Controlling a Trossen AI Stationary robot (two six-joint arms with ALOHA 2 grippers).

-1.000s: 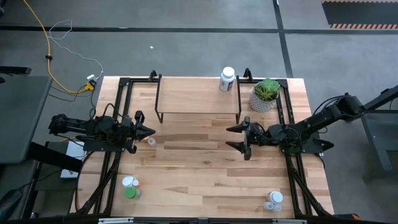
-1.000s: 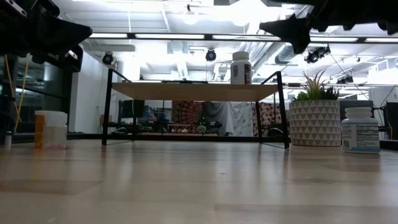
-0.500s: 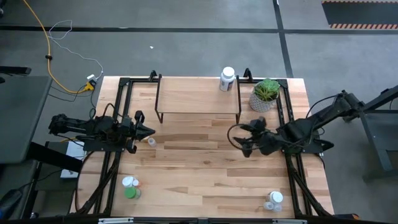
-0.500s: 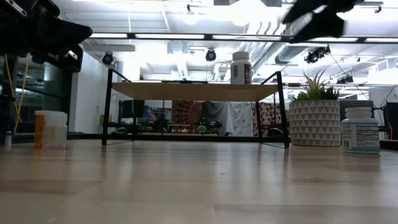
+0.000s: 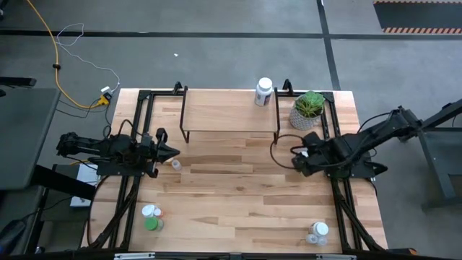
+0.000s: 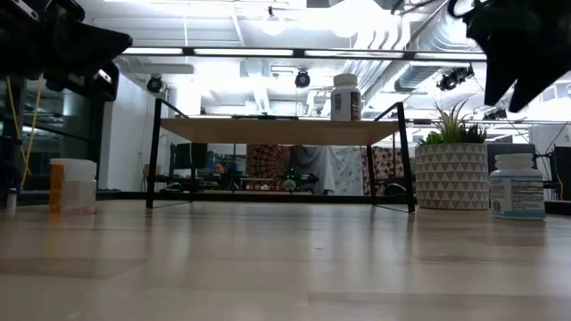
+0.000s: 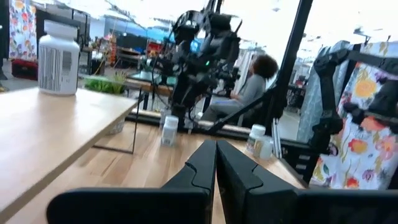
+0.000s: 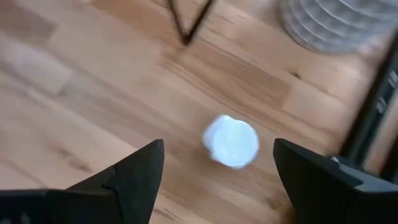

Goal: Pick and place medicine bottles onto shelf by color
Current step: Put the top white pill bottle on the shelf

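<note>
Right gripper (image 8: 214,168) wide open above white-capped bottle (image 8: 231,141) near surface's right edge, just beside planter (image 5: 309,110). Your risk: off-centre descent topples bottle. Left gripper (image 7: 216,163) closed, idle.

The table (image 5: 238,188) is pale wood with light and darker grain strips; the shelf (image 5: 227,112) has the same light wooden top on thin black legs; a white bottle with a white cap (image 5: 263,92) stands on it, its label showing dark print in the left wrist view; near the table's front left sit a green bottle (image 5: 151,224) and a white-capped one with an orange spot (image 5: 149,211); two white-capped clear bottles (image 5: 317,232) sit front right; the low view shows an orange bottle (image 6: 57,185) beside a clear one; the plant (image 5: 310,103) is green in a white pot (image 6: 451,176) with a grey triangle pattern; both arms are black; the floor (image 5: 216,50) is grey, crossed by a yellow cable (image 5: 54,54).
</note>
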